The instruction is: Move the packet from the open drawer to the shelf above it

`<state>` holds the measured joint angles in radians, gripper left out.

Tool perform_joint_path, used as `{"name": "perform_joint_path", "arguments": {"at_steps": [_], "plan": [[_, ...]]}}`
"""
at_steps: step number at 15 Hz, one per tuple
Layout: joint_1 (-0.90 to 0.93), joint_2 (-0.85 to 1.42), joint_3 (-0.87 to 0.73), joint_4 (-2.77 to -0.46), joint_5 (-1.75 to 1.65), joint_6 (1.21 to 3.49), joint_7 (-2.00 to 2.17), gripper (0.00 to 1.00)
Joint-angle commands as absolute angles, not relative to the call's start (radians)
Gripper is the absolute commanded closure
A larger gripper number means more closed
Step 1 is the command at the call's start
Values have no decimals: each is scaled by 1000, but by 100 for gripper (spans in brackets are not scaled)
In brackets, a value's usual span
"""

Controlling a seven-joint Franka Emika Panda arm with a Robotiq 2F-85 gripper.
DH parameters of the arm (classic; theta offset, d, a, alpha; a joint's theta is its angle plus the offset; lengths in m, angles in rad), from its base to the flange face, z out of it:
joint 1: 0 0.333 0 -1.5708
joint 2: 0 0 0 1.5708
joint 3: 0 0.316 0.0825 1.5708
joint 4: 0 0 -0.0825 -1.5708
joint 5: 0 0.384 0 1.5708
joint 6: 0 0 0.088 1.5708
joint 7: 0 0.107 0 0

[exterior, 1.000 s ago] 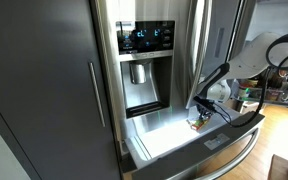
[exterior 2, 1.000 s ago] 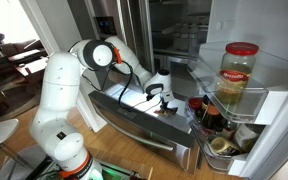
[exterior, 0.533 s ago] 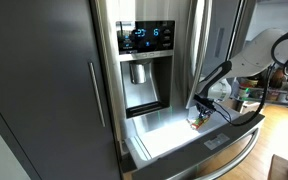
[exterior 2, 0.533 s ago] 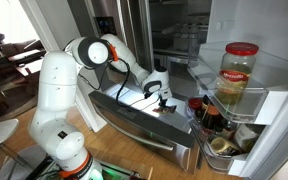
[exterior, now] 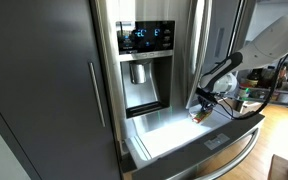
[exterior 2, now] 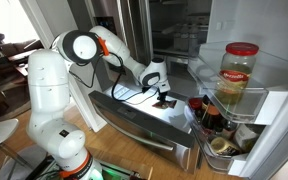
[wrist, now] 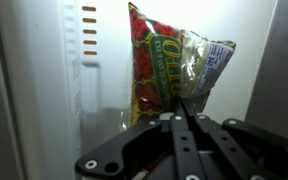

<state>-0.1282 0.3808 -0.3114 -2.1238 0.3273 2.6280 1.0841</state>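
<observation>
Packet (wrist: 169, 65) fills the wrist view: crinkled, red and green print, yellowish contents behind a clear patch, hanging from the claw. Claw (wrist: 179, 108) closed on its middle, the dark fingers (wrist: 187, 135) meeting in a narrow point on the bag. Behind it, bright white drawer floor with a column of small slots (wrist: 88, 40). In both exterior views the claw (exterior: 200, 108) (exterior 2: 164, 97) hangs over the open drawer (exterior: 224, 138) (exterior 2: 142, 124), packet (exterior: 195, 116) showing as a small spot under the fingertips, above the white interior and apparently clear of the floor, though too small to be sure. Drawer pulled out, steel front and bar handle (exterior: 234, 157) toward the room. Farther back: lit dispenser panel (exterior: 144, 38) on the closed door, and a red-lidded jar (exterior 2: 238, 75) on the open door's shelf.
</observation>
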Motion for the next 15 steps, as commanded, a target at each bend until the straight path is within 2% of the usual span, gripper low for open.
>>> {"name": "perform_joint_path", "arguments": {"at_steps": [1,15], "plan": [[-143,365,-297,-2126,301,2615,1107,96],[-121,248,-356,-2165,180,2581,1211,99]]}}
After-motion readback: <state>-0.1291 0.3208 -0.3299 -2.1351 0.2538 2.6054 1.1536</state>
